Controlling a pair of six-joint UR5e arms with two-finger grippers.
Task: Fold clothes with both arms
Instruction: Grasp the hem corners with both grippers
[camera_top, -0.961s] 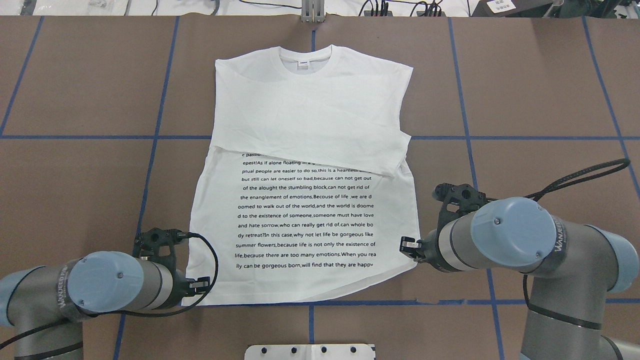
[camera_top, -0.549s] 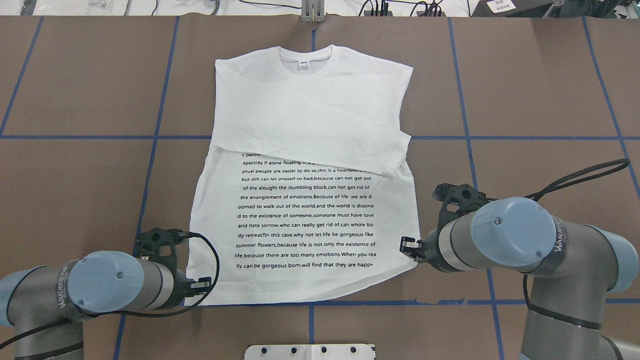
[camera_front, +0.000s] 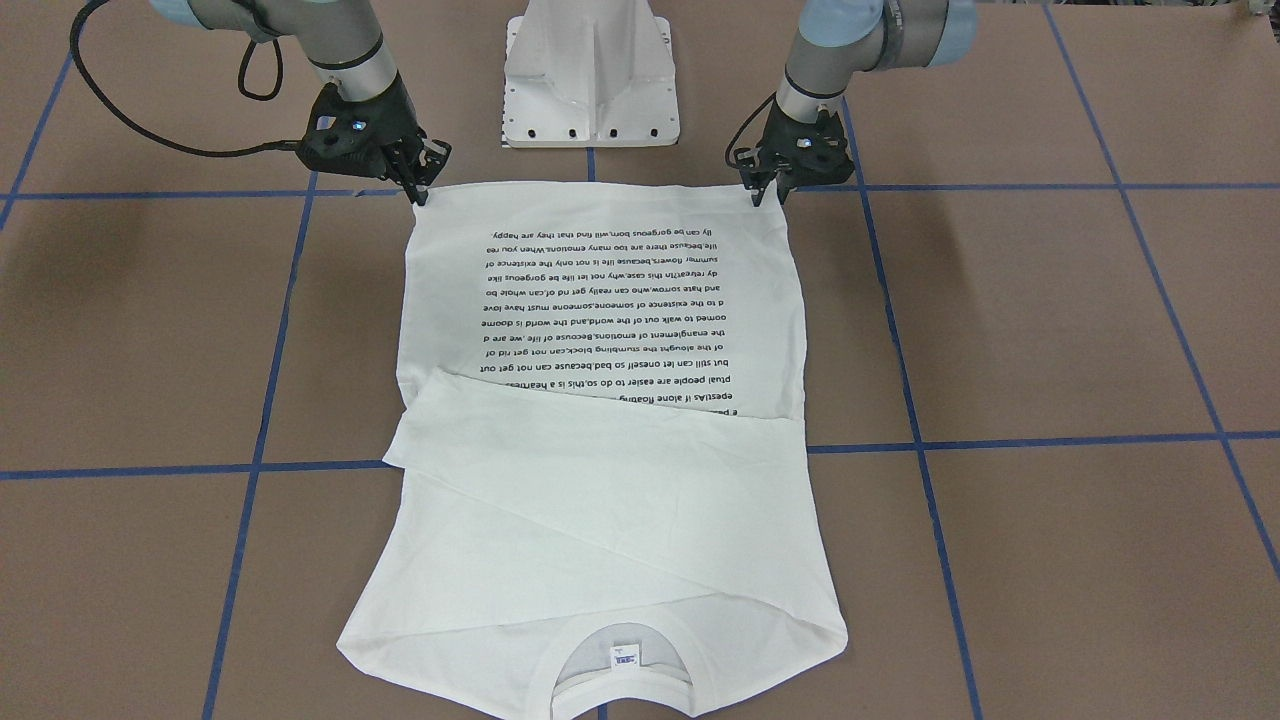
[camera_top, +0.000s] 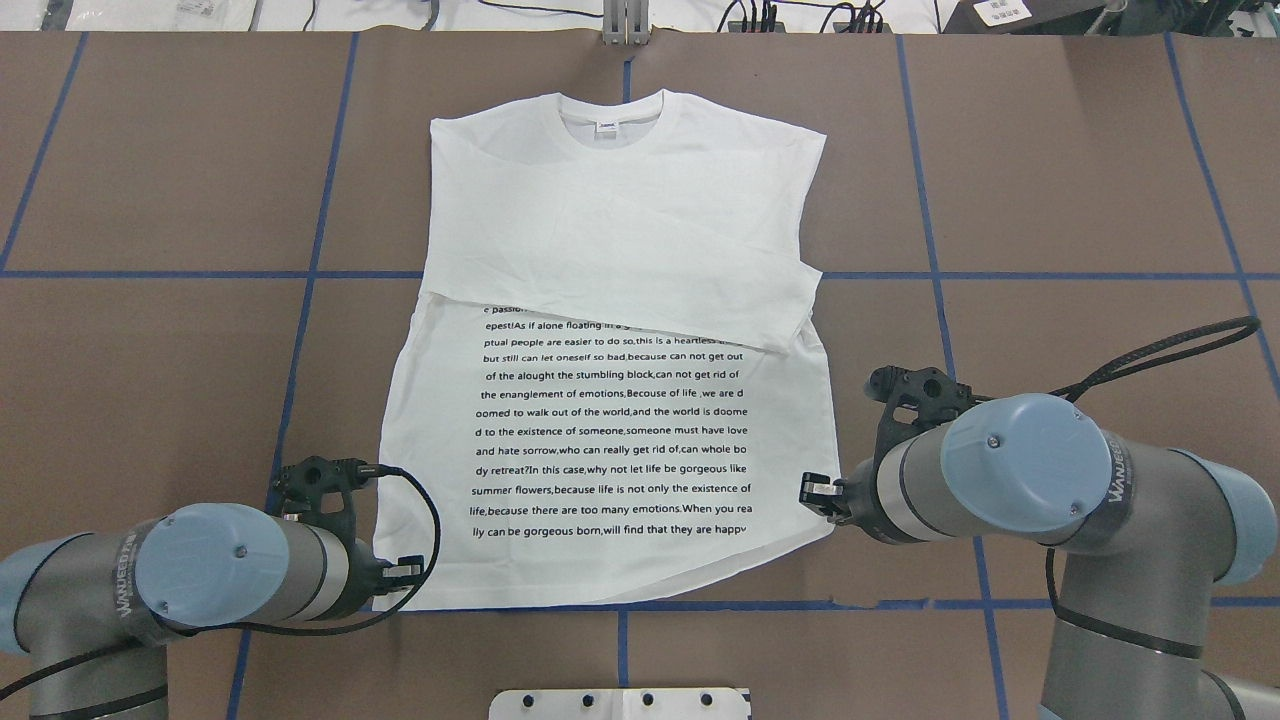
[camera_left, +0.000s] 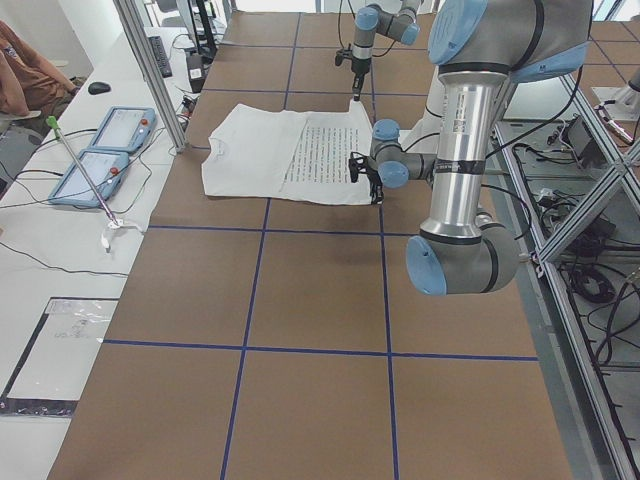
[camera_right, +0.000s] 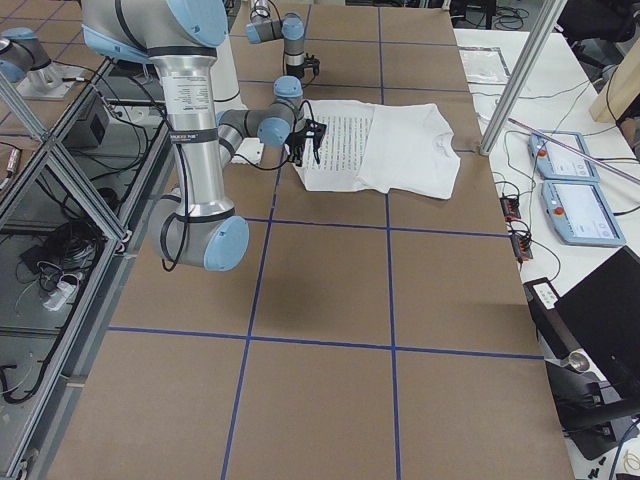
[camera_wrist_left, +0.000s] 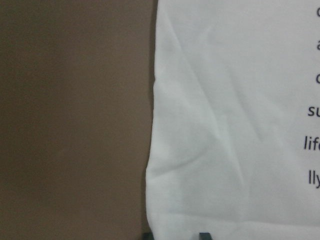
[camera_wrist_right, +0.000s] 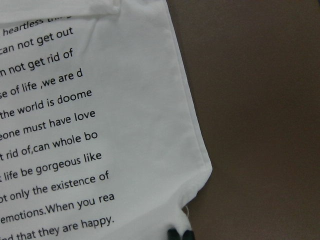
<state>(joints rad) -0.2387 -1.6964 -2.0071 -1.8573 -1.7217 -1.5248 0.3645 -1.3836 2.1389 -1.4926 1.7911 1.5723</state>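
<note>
The white long-sleeved shirt (camera_top: 610, 420) lies flat on the brown table (camera_top: 1050, 200), stretched lengthwise straight out from the pedestal base (camera_front: 590, 90). Its hem is nearest the base, its collar (camera_top: 610, 112) is farthest, and the sleeves are folded in across the chest.

Both grippers are at the hem corners, one on either side of the base. The right gripper (camera_top: 815, 490) has its tips almost together on its corner with the cloth puckered there, which reads as a pinch on the shirt. The left gripper (camera_top: 405, 570) is different: its fingers stand apart, straddling its corner, with fabric between them but nothing clamped.

Here's the hinge of it: the fold must run away from the base along the shirt's long axis, hem toward collar. Each arm is nearest its own corner, so no crossing is needed. I'd judge the left side has to close first.

The hem slants, and its right corner sits farther from the base than the left one. Both wrist views cut the fingers off at the frame edge, so whether a finger is under the cloth can't be made out.
</note>
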